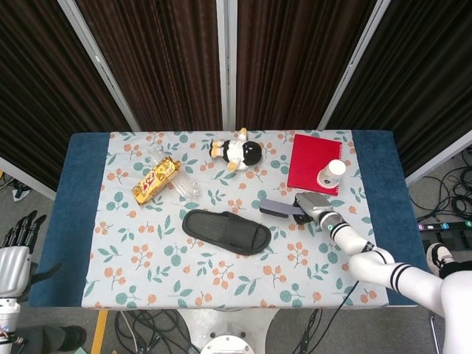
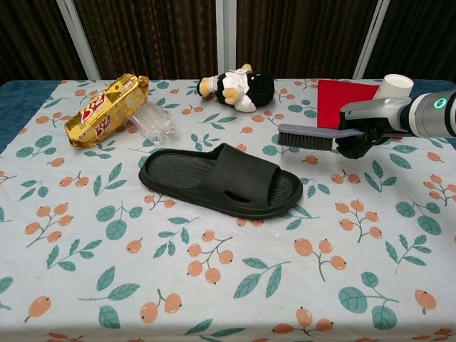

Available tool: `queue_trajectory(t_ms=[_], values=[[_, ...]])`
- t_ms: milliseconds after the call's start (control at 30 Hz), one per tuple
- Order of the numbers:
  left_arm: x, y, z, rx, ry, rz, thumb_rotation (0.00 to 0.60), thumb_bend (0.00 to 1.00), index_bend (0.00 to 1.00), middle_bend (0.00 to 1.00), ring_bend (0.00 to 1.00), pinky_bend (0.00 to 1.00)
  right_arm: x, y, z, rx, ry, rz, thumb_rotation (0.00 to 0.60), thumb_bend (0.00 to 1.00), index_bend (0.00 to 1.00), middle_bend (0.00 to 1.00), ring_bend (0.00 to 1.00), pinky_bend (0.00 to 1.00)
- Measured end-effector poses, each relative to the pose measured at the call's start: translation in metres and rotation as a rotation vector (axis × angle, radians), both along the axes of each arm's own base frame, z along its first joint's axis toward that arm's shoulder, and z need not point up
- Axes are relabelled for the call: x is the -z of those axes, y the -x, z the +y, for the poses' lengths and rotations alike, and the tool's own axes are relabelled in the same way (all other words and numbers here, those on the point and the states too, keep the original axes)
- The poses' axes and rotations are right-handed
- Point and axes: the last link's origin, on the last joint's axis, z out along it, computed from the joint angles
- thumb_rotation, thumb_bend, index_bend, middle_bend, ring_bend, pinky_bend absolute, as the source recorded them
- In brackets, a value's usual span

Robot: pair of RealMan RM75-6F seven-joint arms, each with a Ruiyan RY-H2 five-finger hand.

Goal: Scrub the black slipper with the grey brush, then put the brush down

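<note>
The right hand (image 2: 360,135) gripped the brush (image 2: 308,137) by its handle end, with the bristled head projecting toward the slipper (image 2: 221,179) and raised clear of the worktop (image 2: 235,285). The brush sat just beyond the slipper's toe end, not touching it.

The brush appeared light and rigid, and the handle offered the only practical hold. The slipper lay sole-down at mid-worktop. It looked light and flexible, probably foam or rubber, so it was likely to slide or flex under scrubbing. No hand restrained it. The left hand (image 1: 16,251) hung off the worktop's edge, fingers apart and empty.
</note>
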Motion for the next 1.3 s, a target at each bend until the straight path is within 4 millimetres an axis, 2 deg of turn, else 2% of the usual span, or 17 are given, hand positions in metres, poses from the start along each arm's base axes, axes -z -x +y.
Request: queue_trajectory(t_ms=[133,300,433,567,767,867,1100,1300], values=[[0.000,-0.017,0.021,0.099,0.020,-0.025,0.600,0.17,0.13,0.13,0.03,0.15,-0.018,-0.012,0.004,-0.110,0.051,0.024,0.600,0.60,1.00,1.00,1.00,1.00],[0.009,-0.050,0.056,0.249,0.116,-0.071,0.600,0.17,0.13,0.13,0.03,0.15,-0.043,-0.029,0.017,-0.199,0.058,0.027,0.600,0.62,1.00,1.00,1.00,1.00],[0.026,-0.075,0.085,0.331,0.241,-0.108,0.600,0.17,0.13,0.13,0.03,0.15,-0.070,-0.041,0.026,-0.267,0.090,0.025,0.600,0.63,1.00,1.00,1.00,1.00],[0.052,-0.100,0.118,0.370,0.413,-0.143,0.600,0.17,0.13,0.13,0.03,0.15,-0.087,-0.043,0.031,-0.284,0.133,0.010,0.600,0.63,1.00,1.00,1.00,1.00],[0.101,-0.137,0.168,0.409,0.600,-0.066,0.600,0.17,0.13,0.13,0.03,0.15,-0.094,-0.039,0.035,-0.273,0.171,-0.012,0.600,0.63,1.00,1.00,1.00,1.00],[0.125,-0.153,0.184,0.423,0.660,-0.025,0.600,0.17,0.13,0.13,0.03,0.15,-0.095,-0.038,0.035,-0.275,0.180,-0.011,0.600,0.63,1.00,1.00,1.00,1.00],[0.170,-0.175,0.196,0.423,0.761,0.046,0.600,0.18,0.13,0.13,0.03,0.15,-0.093,-0.040,0.036,-0.278,0.188,-0.017,0.600,0.63,1.00,1.00,1.00,1.00],[0.200,-0.188,0.202,0.407,0.796,0.060,0.600,0.18,0.13,0.13,0.03,0.15,-0.082,-0.038,0.040,-0.274,0.168,-0.030,0.600,0.63,1.00,1.00,1.00,1.00]])
